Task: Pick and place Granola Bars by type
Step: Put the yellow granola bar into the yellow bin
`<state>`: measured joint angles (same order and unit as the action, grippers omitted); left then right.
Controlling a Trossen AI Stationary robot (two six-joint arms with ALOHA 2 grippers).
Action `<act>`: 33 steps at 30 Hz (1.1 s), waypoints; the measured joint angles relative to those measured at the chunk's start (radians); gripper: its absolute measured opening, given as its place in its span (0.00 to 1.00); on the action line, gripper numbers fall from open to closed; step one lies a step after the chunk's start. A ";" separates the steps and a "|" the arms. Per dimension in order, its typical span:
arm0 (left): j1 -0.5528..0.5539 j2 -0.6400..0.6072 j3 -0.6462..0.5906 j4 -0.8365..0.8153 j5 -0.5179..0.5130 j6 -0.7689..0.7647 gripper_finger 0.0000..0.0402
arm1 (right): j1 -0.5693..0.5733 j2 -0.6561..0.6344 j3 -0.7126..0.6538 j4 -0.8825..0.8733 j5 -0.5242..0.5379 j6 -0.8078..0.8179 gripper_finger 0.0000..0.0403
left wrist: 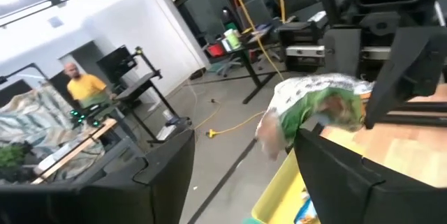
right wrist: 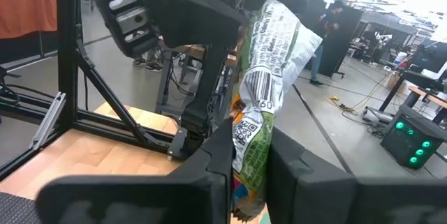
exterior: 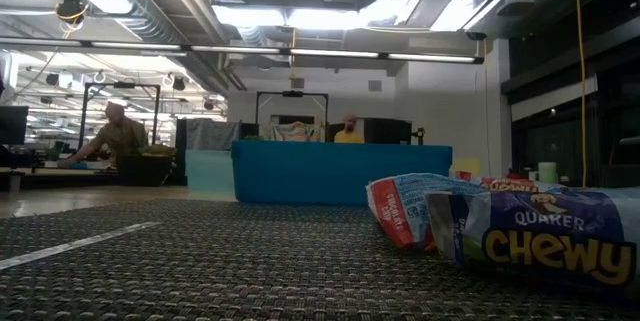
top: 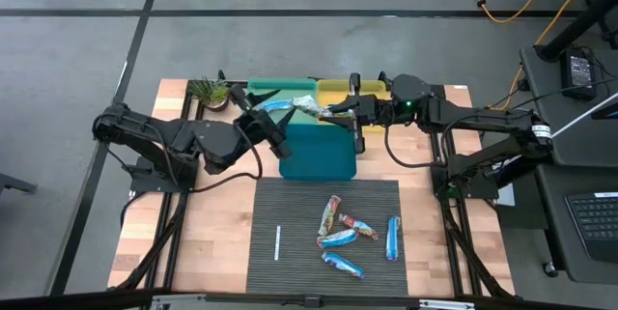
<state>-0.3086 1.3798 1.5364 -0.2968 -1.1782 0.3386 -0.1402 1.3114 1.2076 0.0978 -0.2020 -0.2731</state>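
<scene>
A green-and-silver granola bar (top: 311, 105) hangs in the air over the bins at the table's far side, with my right gripper (top: 338, 110) shut on it. My left gripper (top: 270, 122) stands just left of the bar. Its fingers are spread wide in the left wrist view, with the bar (left wrist: 314, 109) just beyond them, and I cannot tell whether a finger touches it. Several more granola bars (top: 343, 238), blue and multicoloured, lie flat on the dark mat (top: 290, 281). In the low view they are in the right foreground (exterior: 540, 236). My right gripper pinches one end of the green bar (right wrist: 253, 144) between its two fingers (right wrist: 293, 175). It comes in level from the table's right side. The rest of the wrapper sticks out past the fingertips toward my left gripper, lifted clear of the bins.
A teal bin (top: 319, 160) stands just behind the mat, with a green bin (top: 275, 86) and a yellow bin (top: 338, 86) behind it. Something blue (top: 275, 107) shows at the green bin. A potted plant (top: 210, 91) stands far left, and a thin white stick (top: 277, 242) lies on the mat.
</scene>
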 joint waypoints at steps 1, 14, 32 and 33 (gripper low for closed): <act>-0.004 -0.002 0.000 0.000 -0.009 0.000 0.60 | 0.000 -0.005 0.000 -0.002 0.001 -0.001 0.13; -0.023 -0.009 0.000 -0.003 -0.026 -0.086 0.61 | 0.000 -0.118 0.000 -0.165 0.194 0.005 0.12; -0.024 -0.008 0.000 -0.022 0.028 -0.159 0.60 | -0.228 -0.176 0.216 -0.702 0.229 0.022 0.14; -0.024 -0.008 0.000 -0.022 0.028 -0.166 0.60 | -0.249 -0.166 0.238 -0.723 0.216 0.011 0.14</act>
<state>-0.3325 1.3720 1.5364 -0.3183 -1.1500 0.1721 -0.3891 1.1457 1.4451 -0.6249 0.0143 -0.2624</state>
